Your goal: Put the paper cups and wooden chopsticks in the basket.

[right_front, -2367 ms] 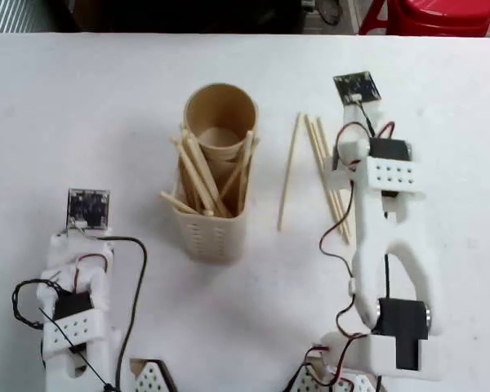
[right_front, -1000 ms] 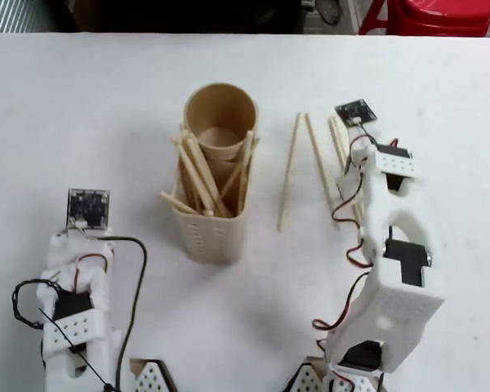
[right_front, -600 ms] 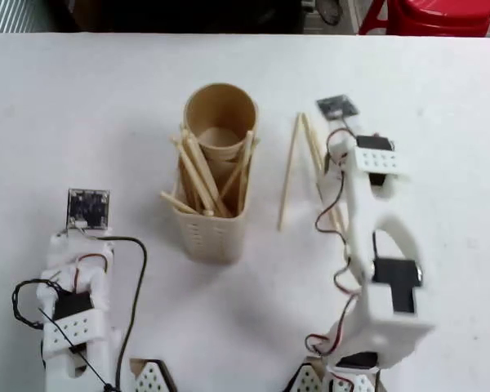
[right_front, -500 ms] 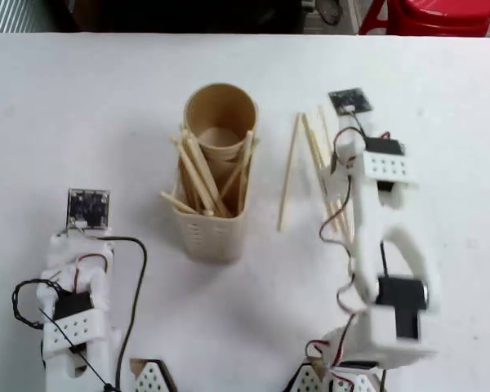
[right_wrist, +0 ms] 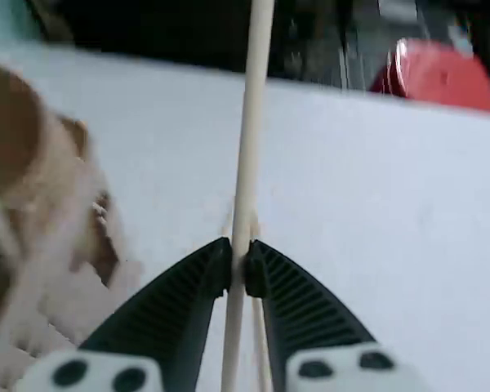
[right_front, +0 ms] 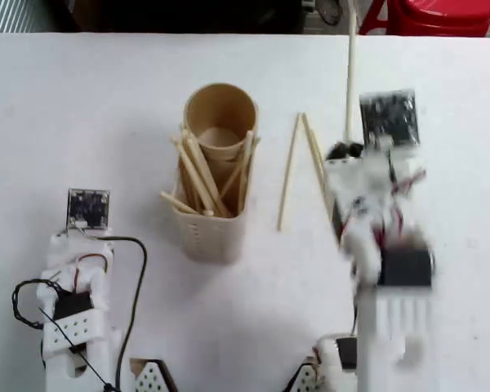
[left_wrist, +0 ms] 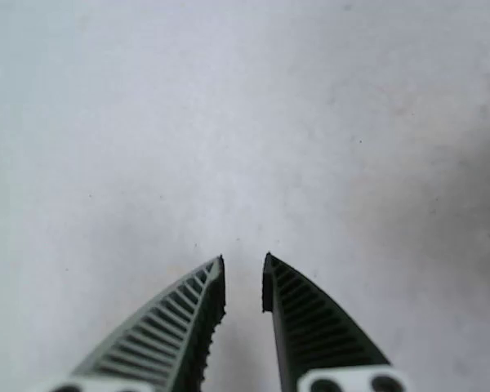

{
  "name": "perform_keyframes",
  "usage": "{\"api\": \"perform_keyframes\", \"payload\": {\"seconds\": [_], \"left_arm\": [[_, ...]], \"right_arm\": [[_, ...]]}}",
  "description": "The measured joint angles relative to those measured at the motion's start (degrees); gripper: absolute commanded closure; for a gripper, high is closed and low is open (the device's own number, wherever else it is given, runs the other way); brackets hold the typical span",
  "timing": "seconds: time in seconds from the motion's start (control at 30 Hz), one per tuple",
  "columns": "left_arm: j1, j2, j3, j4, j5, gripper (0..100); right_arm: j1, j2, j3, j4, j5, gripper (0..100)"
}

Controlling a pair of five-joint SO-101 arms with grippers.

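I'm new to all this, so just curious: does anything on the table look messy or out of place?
Two chopsticks lie loose on the table beside the basket, far tips close together in a narrow V. Another stick is pinched in the right tool, pointing away over the table.

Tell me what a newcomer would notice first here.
The right gripper is shut on one wooden chopstick, held above the right side of the table. Mid-table, the basket holds paper cups and a bundle of chopsticks; loose chopsticks lie on the table beside it.
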Motion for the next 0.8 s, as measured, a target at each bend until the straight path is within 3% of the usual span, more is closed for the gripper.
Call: {"api": "perform_keyframes", "payload": {"seconds": [0.13, 0.3, 0.63, 0.8], "left_arm": [[0.00, 0.00, 0.00, 0.00, 0.00, 90], [0.00, 0.00, 0.00, 0.00, 0.00, 90], [0.00, 0.00, 0.00, 0.00, 0.00, 90], [0.00, 0.00, 0.00, 0.00, 0.00, 90]], "right_arm": [[-12.57, -11.52, 0.44, -8.00, -3.16, 98.1], [-26.46, -9.93, 4.48, -24.00, -3.34, 98.1], [-30.59, 7.65, 4.84, -32.79, -3.87, 97.1], [-30.68, 7.82, 5.10, -32.79, -3.87, 83.8]]}}
